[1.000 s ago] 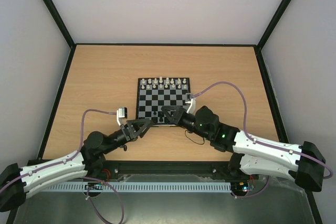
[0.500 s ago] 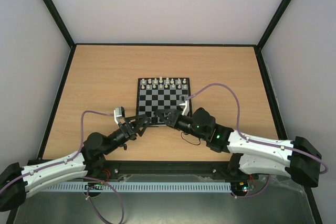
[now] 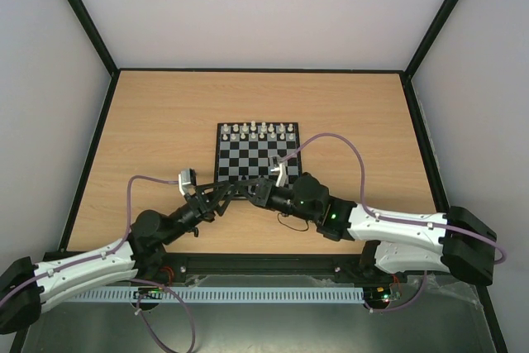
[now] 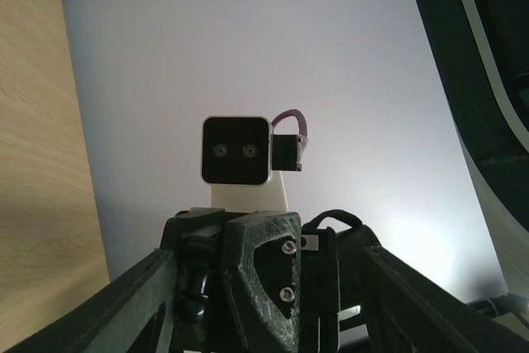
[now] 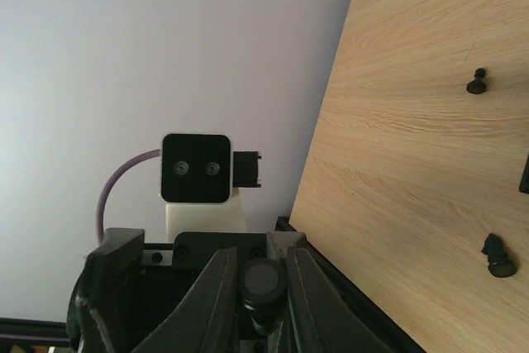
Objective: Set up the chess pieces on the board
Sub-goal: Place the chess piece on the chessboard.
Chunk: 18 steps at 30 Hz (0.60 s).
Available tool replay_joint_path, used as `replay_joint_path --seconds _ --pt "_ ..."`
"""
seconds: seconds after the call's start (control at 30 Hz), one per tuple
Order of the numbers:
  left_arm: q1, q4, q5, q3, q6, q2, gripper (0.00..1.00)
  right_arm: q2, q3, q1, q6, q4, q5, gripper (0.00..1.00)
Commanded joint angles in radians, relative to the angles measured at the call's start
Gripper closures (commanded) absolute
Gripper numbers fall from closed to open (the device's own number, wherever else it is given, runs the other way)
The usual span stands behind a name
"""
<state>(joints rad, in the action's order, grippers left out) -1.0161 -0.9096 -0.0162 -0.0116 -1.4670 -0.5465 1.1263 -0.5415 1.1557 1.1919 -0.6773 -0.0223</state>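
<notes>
The board (image 3: pixel 263 157) lies mid-table, with a row of white chess pieces (image 3: pixel 260 130) along its far edge. Both grippers meet over its near left corner. My right gripper (image 3: pixel 253 191) is shut on a black chess piece (image 5: pixel 263 281), whose round base faces the wrist camera. My left gripper (image 3: pixel 228 196) is open, its fingers (image 4: pixel 140 295) spread wide on either side of the right gripper's black finger block (image 4: pixel 264 270). Two black pieces (image 5: pixel 475 82) (image 5: pixel 496 255) lie on the wood in the right wrist view. The board's near rows are hidden by the grippers.
The wooden table (image 3: pixel 165 121) has a black rim and pale walls on three sides. Purple cables (image 3: pixel 331 140) arc over the board's right side. Each wrist view faces the other arm's white camera block (image 4: pixel 236 150) (image 5: pixel 196 168).
My right gripper has moved left along the board's near edge. My left gripper has stayed roughly where it was, so the two grippers now touch or overlap at the corner.
</notes>
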Motion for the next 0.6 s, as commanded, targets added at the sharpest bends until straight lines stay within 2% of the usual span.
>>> replay_joint_path --seconds 0.0,0.57 --pt "0.004 -0.057 0.001 0.038 -0.019 0.024 0.40 0.014 -0.043 0.013 -0.028 -0.070 0.002 0.99" --pt "-0.004 -0.019 0.001 0.061 -0.048 0.064 0.57 0.066 -0.074 0.019 -0.044 -0.074 -0.006 0.99"
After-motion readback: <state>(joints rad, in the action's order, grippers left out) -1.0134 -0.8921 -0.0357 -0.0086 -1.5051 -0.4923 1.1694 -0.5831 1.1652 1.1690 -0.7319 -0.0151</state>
